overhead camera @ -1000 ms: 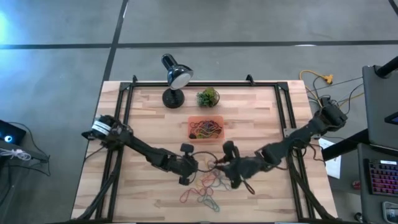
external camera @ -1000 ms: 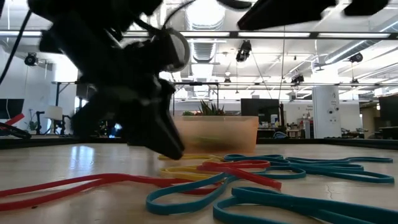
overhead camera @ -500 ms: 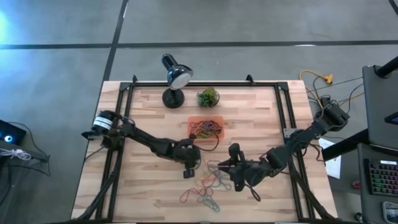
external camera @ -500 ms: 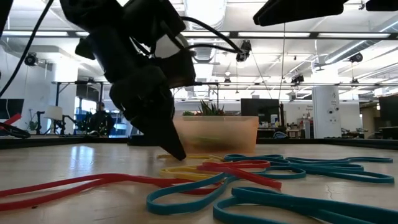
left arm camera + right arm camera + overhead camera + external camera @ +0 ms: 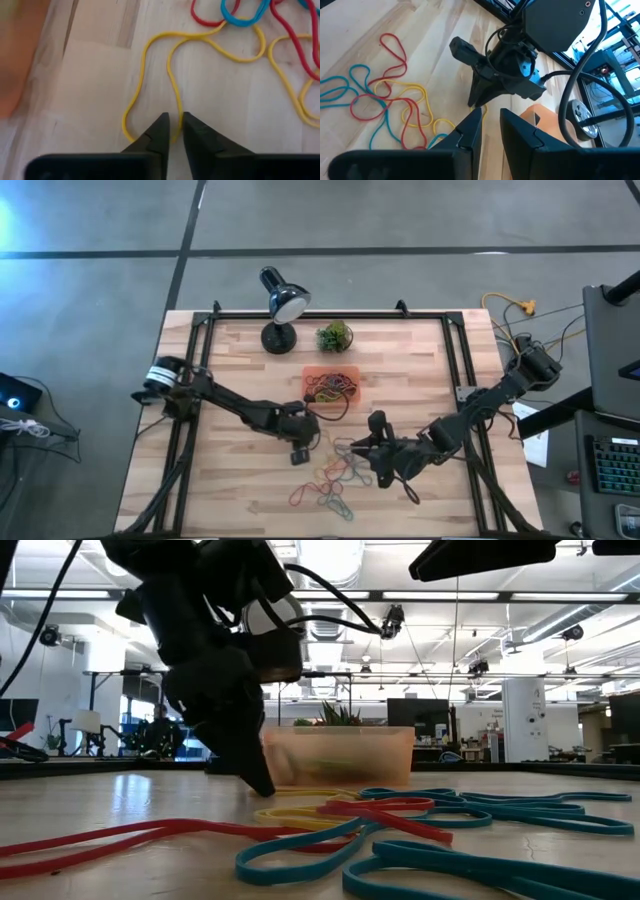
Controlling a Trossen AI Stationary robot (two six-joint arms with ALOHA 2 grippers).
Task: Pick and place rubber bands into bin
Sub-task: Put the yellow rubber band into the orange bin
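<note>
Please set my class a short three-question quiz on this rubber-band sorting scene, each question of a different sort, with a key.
1. True or false: the bin already has rubber bands in it.
2. The left gripper has its jaws closed on a band of which colour? A red, B yellow, C blue.
3. Fill in: next to the lamp stands a small green ____.

Key: 1 true. 2 B, the yellow rubber band. 3 plant.
</note>
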